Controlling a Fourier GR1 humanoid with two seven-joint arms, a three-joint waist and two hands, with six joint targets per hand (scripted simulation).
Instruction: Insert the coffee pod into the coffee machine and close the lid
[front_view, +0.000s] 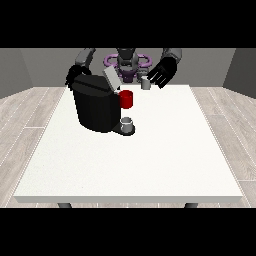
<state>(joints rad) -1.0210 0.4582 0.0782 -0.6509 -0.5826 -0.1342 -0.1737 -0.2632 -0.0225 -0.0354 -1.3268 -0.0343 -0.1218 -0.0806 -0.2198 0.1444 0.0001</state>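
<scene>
We see the hand at the view's right (162, 73) raised with fingers spread straight, pointing toward seven o'clock. The hand at the view's left (73, 76) hangs low, mostly hidden.

The coffee machine (95, 107) stands on the table (165, 155) in its far-left part as the view shows it, nearer the far edge than the near edge. Its lid (111, 78) is tilted up at the machine's top right. 1 cup (127, 124) sits on the machine's base at its lower right; the machine's red pod holder is above that cup. The coffee pod (145, 83) lies near the far edge, right of the lid. The hand at the view's right (162, 73) hovers just beside the pod; the hand at the view's left (74, 76) is behind the machine's far-left corner.
</scene>
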